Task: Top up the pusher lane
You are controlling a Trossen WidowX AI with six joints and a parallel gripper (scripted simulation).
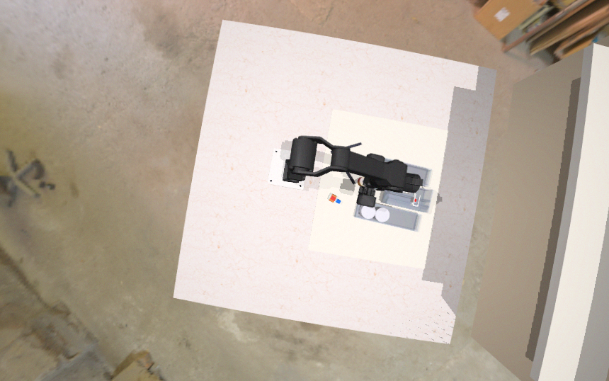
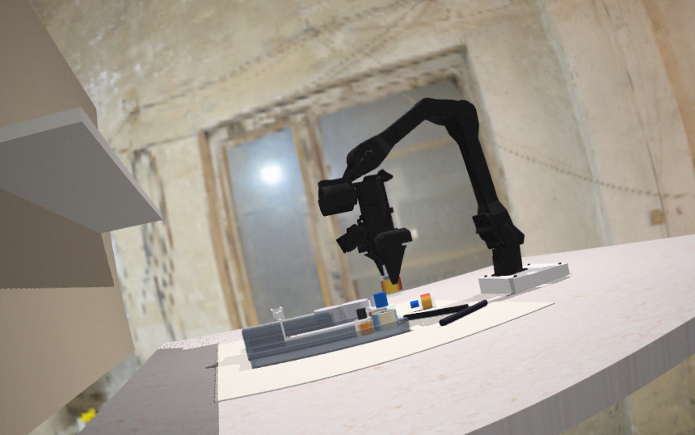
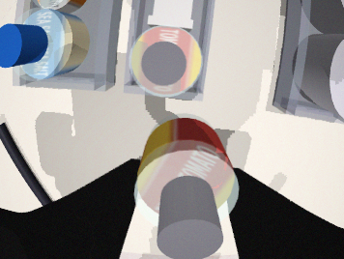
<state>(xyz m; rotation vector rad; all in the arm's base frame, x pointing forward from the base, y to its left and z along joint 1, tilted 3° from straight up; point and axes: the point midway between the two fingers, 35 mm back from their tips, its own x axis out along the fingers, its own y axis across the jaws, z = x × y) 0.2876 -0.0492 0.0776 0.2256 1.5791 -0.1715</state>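
Observation:
My gripper (image 2: 389,278) (image 3: 185,173) is shut on the tomato jar (image 2: 388,287) (image 3: 186,140), a clear jar with a red and yellow label and a grey cap. It holds the jar roughly upright above the mat, in front of the sprung lane's open end. The matching jar (image 3: 192,53) stands in the sprung lane (image 3: 207,60) near its front, with the white pusher (image 3: 170,14) right behind it. In the top view the arm hides most of this. The low front stop is hard to make out.
A lane on one side holds a sea salt jar (image 2: 384,318) (image 3: 41,45) with a blue cap. The other side lane holds white jars (image 1: 368,212) (image 1: 382,214). A small blue-capped jar (image 1: 332,197) (image 2: 426,301) lies on the mat. Two black rods (image 2: 463,312) (image 2: 434,311) lie nearby.

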